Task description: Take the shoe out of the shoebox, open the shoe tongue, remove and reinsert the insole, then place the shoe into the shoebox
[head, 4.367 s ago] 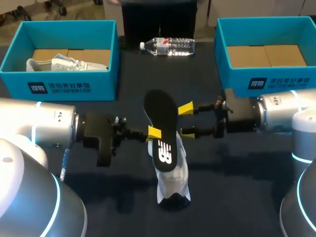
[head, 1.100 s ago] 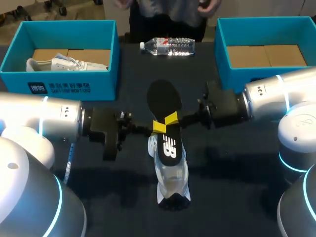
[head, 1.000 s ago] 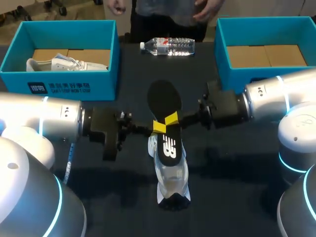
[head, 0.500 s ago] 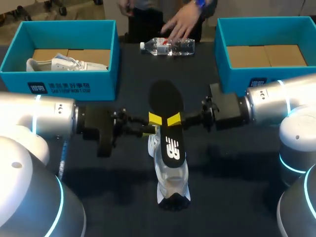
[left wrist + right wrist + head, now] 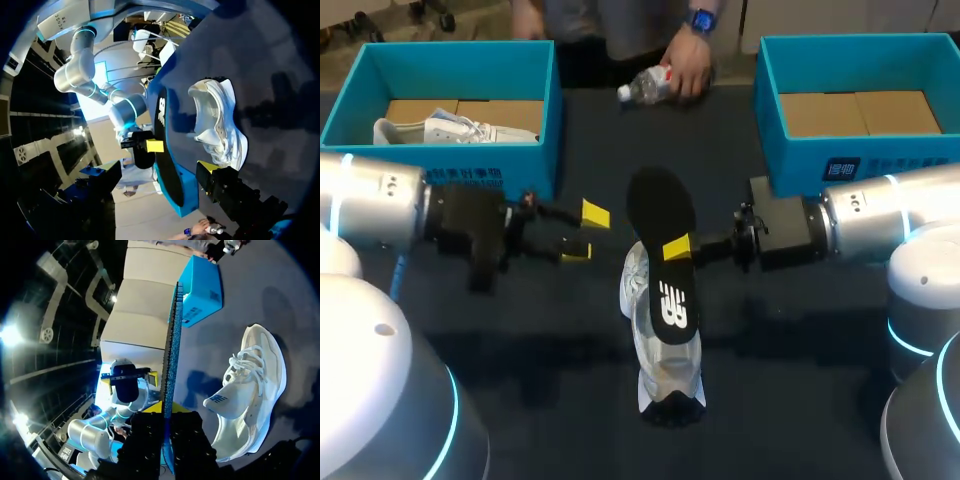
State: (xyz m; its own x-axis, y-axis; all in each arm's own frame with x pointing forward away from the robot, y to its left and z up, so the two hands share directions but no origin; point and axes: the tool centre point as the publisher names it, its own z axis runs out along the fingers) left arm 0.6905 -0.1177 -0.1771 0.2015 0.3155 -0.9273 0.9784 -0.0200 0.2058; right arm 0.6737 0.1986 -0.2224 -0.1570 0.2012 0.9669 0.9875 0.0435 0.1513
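Note:
A black insole [image 5: 663, 240] is held roughly level above the white shoe [image 5: 663, 365], which stands upright on the dark table. My right gripper [image 5: 677, 248] is shut on the insole's middle from the right. In the right wrist view the insole [image 5: 170, 350] rises edge-on from between my right gripper's [image 5: 167, 416] fingers, with the shoe [image 5: 252, 390] beside it. My left gripper [image 5: 583, 232] stands open to the left of the insole, apart from it, nothing between its fingers. The left wrist view shows the insole [image 5: 162, 145] and the shoe [image 5: 220, 125] ahead.
A blue shoebox [image 5: 535, 120] at the back left holds a second white shoe [image 5: 440, 128]. Another blue shoebox [image 5: 790, 150] stands at the back right. A person's hand [image 5: 690, 62] holds a water bottle [image 5: 645, 85] at the table's far edge.
My left gripper let go of the insole, opened wide and drew back to the left. The right gripper now holds the insole alone. A person's hand picked up the bottle.

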